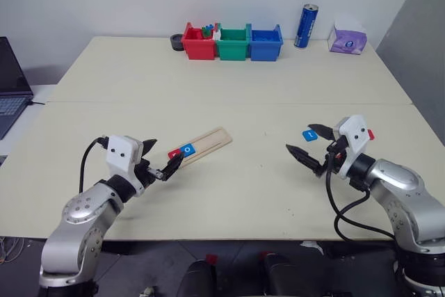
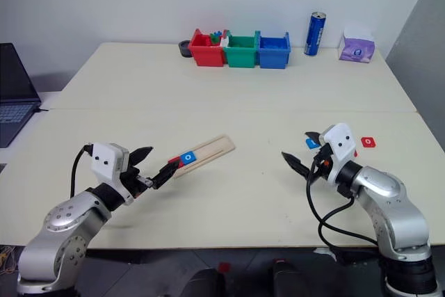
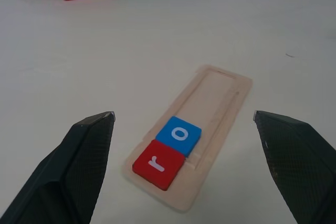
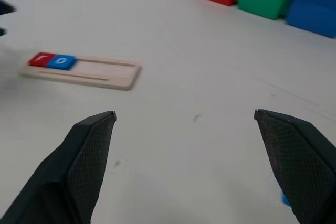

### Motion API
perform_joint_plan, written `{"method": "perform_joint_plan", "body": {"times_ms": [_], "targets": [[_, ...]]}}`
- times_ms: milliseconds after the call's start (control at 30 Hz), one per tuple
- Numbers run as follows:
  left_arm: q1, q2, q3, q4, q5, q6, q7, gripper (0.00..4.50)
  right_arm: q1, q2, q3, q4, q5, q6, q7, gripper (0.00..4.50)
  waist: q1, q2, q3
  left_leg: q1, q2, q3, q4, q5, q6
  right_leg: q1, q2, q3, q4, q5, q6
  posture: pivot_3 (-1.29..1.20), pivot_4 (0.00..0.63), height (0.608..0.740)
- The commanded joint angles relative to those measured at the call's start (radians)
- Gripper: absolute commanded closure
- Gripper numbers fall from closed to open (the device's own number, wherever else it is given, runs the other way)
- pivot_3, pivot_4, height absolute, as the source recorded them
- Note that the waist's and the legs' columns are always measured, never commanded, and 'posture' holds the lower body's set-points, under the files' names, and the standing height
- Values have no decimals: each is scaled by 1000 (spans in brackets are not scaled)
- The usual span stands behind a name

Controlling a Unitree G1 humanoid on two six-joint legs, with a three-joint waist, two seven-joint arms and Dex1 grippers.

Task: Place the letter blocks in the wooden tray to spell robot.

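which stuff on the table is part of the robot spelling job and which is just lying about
Job: wooden tray, red r block, blue o block, loose blue block, loose red block.
Lying about: three bins, blue can, tissue box, laptop.

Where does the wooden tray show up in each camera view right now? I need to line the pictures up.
Left eye: wooden tray, left of centre, just past the left tool.
Right eye: left of centre, angled the same way.
Left wrist: centre, lengthwise between that tool's fingers, red r block nearest, blue o block behind it.
Right wrist: left part, lying crosswise.
Shared landmark: the red bin at the table's far edge.
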Motion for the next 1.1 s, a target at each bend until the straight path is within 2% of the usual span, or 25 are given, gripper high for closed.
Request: {"method": "perform_joint_plan", "body": {"times_ms": [33,267,500,733,1100], "targets": [[-52,66,-23,77,3,-57,-127,0,-61,-36,29,14,91,23,116,13,0,0,0,0,0,0,0,0,0,0,0,0,0,0,0,0,150,740],[-194,141,-83,314,74,-177,-275,0,-133,-40,75,33,139,55,152,13,1,-1,1,0,0,0,0,0,0,0,0,-1,0,0,0,0,150,740],[-338,168,-161,567,109,-245,-458,0,-147,-29,90,17,162,72,142,13,2,-2,2,-1,0,0,0,0,0,-1,-1,-2,0,0,0,0,150,740],[-466,156,-231,785,180,-337,-575,0,-166,-31,79,1,201,99,132,13,1,-3,2,-2,0,0,0,0,0,-1,-1,-3,0,0,0,0,150,740],[-584,119,-273,1012,253,-436,-643,0,-164,-37,79,-26,227,121,98,13,1,-3,2,-3,0,-1,1,0,0,-1,-1,-3,1,0,0,0,150,740]]}}
